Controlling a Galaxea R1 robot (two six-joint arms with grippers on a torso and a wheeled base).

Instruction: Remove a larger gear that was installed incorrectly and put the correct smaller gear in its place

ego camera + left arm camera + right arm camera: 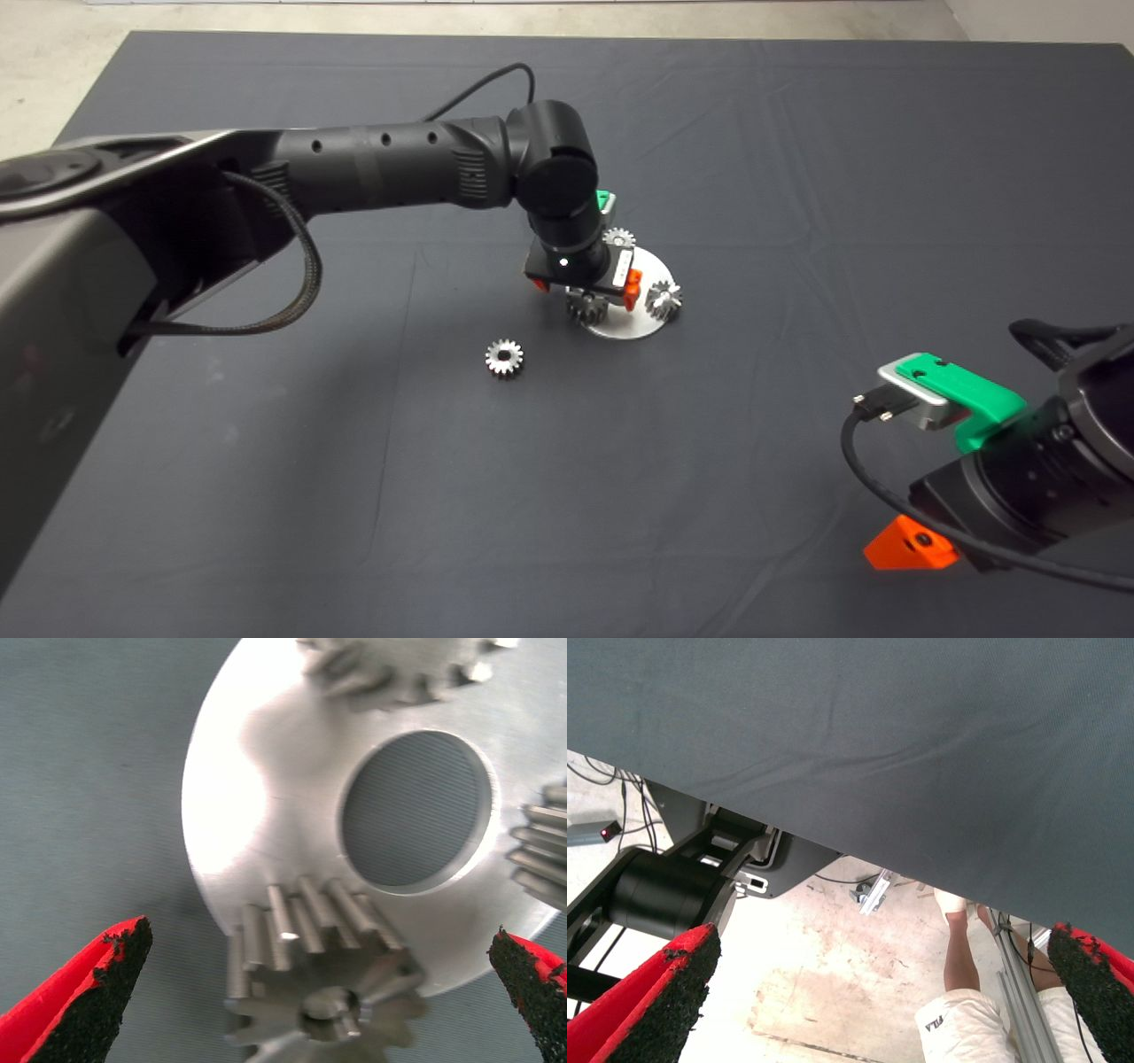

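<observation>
Over on the left, the left arm reaches across the dark mat (266, 496), and the left gripper (585, 288) hangs above the near rim of a round metal plate (633, 328). Its jaws are wide open and grip nothing: in the left wrist view the two red fingers (93, 992) stand well apart on either side of one gear, touching neither it nor the plate.

Nearer the left arm, the smaller gear (504, 358) lies flat and alone on the mat, near the plate but clear of it. No gripper touches it.

Three gears sit round the rim of the plate, which has a round hole (416, 811) through its middle. The gear directly under the open jaws looks like the larger gear (586, 310), though shadow makes that a judgement. It sits in its place on the plate. A second gear (618, 237) sits at the far rim and a third gear (664, 299) at the right rim.

At the lower right, the right gripper (912, 540) waits by the mat's edge, jaws open and empty. Its wrist view shows the floor and a person's leg (957, 948).

By this layout the swap has scarcely begun: the wrong gear has yet to be grasped and lifted off, and the smaller one has yet to be picked up and fitted.
</observation>
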